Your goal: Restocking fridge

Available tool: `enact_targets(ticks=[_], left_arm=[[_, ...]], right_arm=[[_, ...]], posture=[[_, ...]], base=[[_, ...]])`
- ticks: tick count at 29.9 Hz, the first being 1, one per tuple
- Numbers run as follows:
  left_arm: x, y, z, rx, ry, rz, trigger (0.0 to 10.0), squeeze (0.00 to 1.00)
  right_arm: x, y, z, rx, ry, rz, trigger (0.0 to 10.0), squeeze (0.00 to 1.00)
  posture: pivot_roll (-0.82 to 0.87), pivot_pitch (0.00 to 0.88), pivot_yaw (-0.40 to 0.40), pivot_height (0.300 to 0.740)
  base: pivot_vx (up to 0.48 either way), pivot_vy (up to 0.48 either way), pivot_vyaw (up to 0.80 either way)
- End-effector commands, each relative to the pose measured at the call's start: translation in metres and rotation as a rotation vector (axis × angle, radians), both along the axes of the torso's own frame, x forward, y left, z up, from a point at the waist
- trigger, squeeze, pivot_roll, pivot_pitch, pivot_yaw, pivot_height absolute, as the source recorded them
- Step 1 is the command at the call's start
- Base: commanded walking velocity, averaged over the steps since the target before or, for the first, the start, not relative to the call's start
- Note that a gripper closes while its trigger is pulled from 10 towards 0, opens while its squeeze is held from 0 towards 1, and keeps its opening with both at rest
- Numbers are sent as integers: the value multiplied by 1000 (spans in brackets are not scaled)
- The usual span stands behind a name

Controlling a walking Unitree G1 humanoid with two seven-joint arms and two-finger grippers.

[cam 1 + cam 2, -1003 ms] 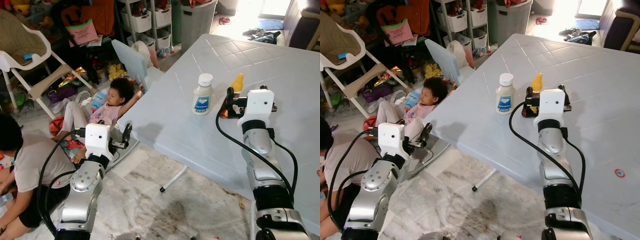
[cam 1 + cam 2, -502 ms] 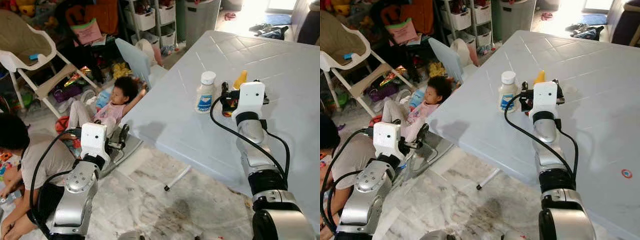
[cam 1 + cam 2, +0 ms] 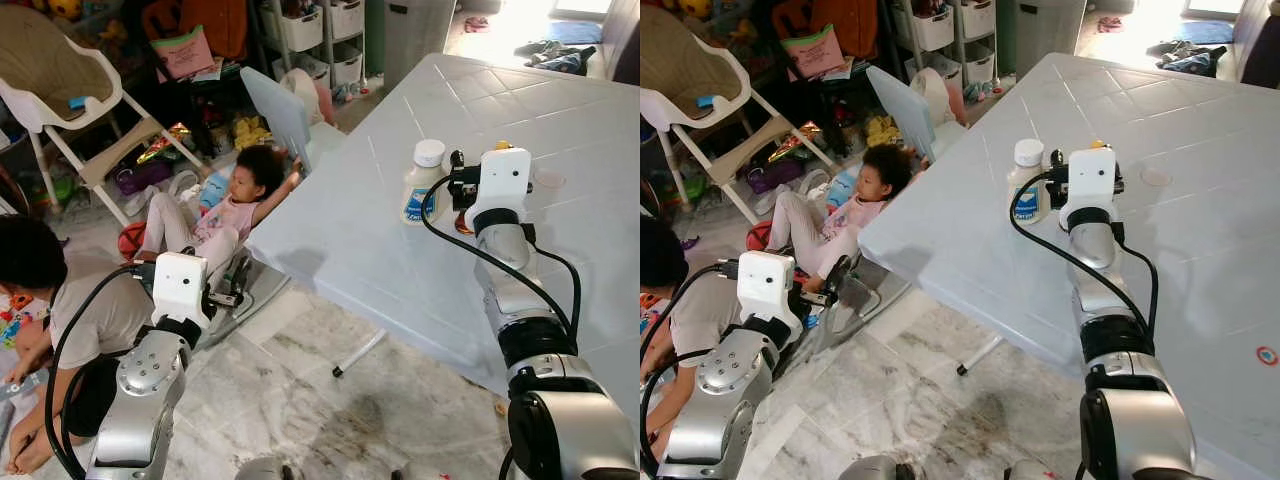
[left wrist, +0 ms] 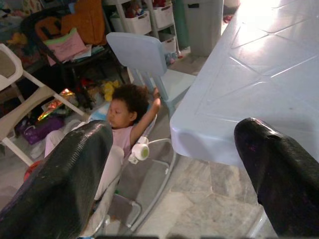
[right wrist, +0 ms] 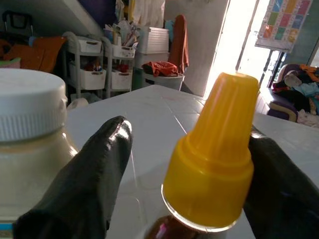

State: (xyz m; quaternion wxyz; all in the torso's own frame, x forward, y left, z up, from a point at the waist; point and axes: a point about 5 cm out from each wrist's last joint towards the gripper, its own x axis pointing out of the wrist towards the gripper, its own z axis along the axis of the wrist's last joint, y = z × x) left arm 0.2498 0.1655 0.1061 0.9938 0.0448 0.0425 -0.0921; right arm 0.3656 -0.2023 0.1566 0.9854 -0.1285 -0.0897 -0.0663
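right gripper (image 5: 184, 164) fingers straddle yellow-capped bottle (image 5: 212, 149) (contact unclear) | jar (image 5: 30, 144) cropped

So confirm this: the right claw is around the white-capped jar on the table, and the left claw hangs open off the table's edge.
Not the jar. The right claw straddles the yellow-capped bottle; the white-capped jar stands beside it, as the right wrist view shows. The left claw does hang open beyond the table.
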Motion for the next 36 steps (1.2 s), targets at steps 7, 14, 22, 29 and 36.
enact_targets(ticks=[7,14,22,29,36], left_arm=[[4,0,3,9,-7,2,10000,0],[12,0,5,-9,-4,29,10000,0],[30,-1,17,-32,-36,89,10000,0],[42,1,30,-64,-76,115,10000,0],[52,-2,31,-77,-96,117,10000,0]], right_arm=[[0,4,4,-5,-31,18,0,0],[-10,6,8,1,-77,33,0,0],[-38,10,8,48,-102,82,0,0],[-60,23,12,95,-110,125,0,0],[-82,42,-1,176,-51,181,10000,0]], posture=[[81,28,122,740],[53,7,126,740],[31,0,102,740],[-2,0,97,740],[-19,0,93,740]], base=[[0,0,0],[0,0,0],[0,0,0],[0,0,0],[-199,0,0]])
